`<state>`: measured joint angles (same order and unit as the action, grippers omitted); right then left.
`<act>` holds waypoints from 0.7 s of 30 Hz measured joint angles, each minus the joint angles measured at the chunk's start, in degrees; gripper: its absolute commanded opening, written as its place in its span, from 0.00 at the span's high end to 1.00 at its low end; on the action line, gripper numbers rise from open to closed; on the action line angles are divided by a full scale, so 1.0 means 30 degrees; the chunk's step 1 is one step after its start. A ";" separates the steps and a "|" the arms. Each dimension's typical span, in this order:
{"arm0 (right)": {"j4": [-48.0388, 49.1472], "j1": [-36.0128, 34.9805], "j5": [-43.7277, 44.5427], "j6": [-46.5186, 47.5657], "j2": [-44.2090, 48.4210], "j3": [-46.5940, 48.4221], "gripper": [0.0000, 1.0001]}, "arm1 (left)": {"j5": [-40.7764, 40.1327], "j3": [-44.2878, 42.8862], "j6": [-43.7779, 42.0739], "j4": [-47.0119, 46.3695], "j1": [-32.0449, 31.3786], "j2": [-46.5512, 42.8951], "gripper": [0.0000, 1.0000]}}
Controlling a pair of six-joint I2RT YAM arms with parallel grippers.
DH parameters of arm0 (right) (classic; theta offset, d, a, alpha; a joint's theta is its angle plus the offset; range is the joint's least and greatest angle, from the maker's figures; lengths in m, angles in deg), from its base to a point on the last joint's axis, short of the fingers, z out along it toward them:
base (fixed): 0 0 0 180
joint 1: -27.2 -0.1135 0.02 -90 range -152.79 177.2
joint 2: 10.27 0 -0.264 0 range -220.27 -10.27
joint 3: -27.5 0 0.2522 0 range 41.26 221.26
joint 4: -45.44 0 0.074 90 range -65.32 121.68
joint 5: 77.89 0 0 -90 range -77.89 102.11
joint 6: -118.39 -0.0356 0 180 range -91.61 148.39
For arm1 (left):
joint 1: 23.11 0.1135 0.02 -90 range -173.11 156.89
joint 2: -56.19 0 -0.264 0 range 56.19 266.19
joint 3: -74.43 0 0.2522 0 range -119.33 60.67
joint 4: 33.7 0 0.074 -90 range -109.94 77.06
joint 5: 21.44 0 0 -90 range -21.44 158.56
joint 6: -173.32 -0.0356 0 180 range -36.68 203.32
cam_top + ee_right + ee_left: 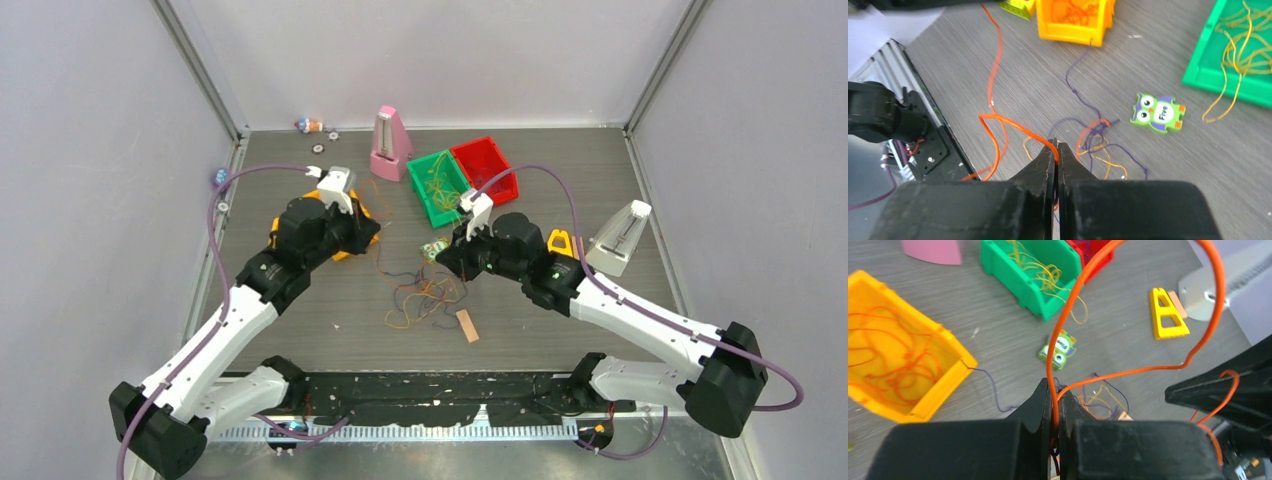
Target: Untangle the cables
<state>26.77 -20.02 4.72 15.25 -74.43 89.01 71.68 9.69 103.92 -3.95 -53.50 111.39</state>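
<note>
Near mid-frame, left end effector and right end effector are pinching, fully closed, a limp, featherlight orange cable clear of the tangle.

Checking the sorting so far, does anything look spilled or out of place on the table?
Yes. A yellow-green cable hangs over the green bin's front wall onto the table. A purple cable, which seems caught on the orange bin's rim, trails across the table.
</note>
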 measured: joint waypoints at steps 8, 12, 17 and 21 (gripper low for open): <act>-0.0066 0.0000 -0.1173 0.0189 0.0226 0.1559 0.95 | 0.2426 0.2681 0.0087 -0.2572 -0.0117 -0.0452 1.00; -0.0197 0.0036 -0.1450 0.0189 0.0219 0.2361 0.95 | 0.3315 0.2892 0.0044 -0.3854 -0.0146 -0.0903 1.00; -0.0131 0.0036 -0.1792 0.0189 0.0066 0.3308 0.95 | 0.3993 0.3963 -0.0095 -0.6441 -0.0175 -0.2025 1.00; -0.0233 0.0044 -0.2069 0.0189 -0.0007 0.3417 0.95 | 0.4036 0.5122 -0.0342 -0.7868 -0.0175 -0.2623 0.98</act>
<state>26.07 -19.89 -1.49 15.82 -74.45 99.26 83.79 25.05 102.89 -27.55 -54.03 103.52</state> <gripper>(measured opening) 0.068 0.023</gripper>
